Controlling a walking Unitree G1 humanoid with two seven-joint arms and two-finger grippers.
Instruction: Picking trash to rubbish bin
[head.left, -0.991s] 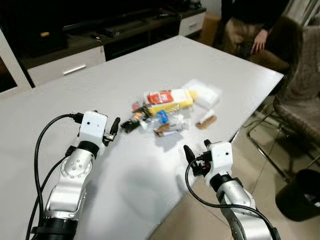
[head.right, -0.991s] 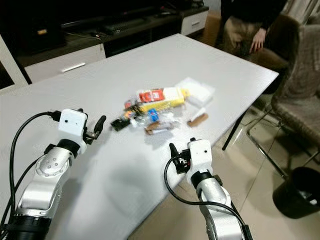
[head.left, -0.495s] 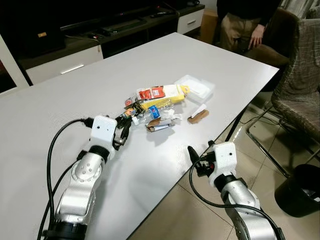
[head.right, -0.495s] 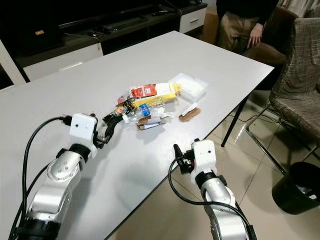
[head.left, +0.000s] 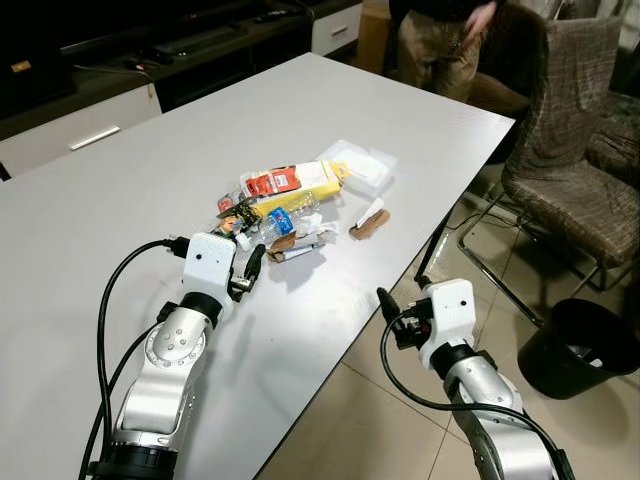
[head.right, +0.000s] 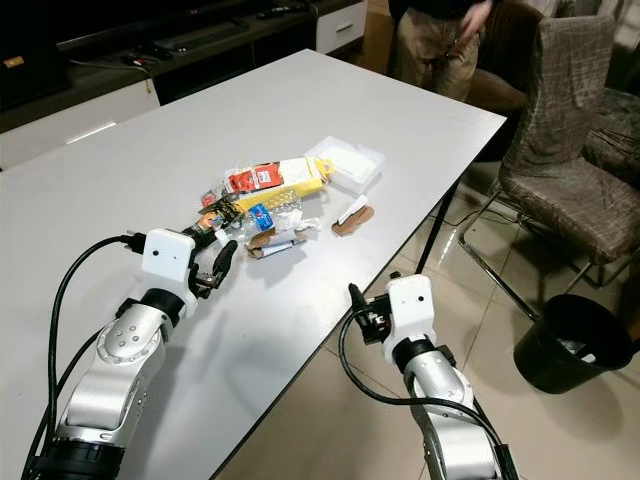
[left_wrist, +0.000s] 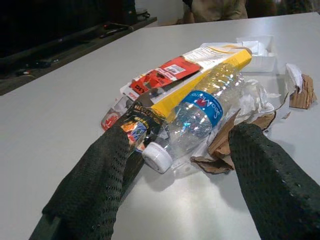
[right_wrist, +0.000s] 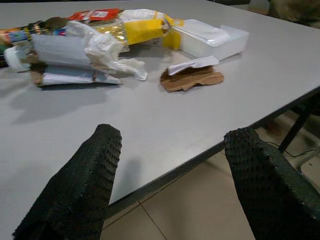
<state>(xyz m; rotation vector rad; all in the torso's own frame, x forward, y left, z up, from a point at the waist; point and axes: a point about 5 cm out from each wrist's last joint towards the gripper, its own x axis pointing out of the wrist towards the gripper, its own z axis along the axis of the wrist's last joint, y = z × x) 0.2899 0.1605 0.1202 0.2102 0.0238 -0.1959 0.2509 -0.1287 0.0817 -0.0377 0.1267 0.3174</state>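
Trash (head.left: 300, 205) lies heaped mid-table, well apart from the bin (head.left: 577, 348) on the floor. Your left gripper (left_wrist: 175, 175) sits spread just before the plastic bottle (left_wrist: 205, 112); your right gripper (right_wrist: 170, 175) hangs spread at the table (head.left: 120, 200) edge. Light, slippery, crushable: pinch its neck.

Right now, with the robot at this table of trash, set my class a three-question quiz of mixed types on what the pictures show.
1. True or false: the left claw is open, fingers either side of the bottle.
2. Where does the bin stand? A on the table; B on the floor beside the chair; C under the table.
3. Fill in: the bottle's cap is ____ in colour.

Key: 1 true. 2 B. 3 white.
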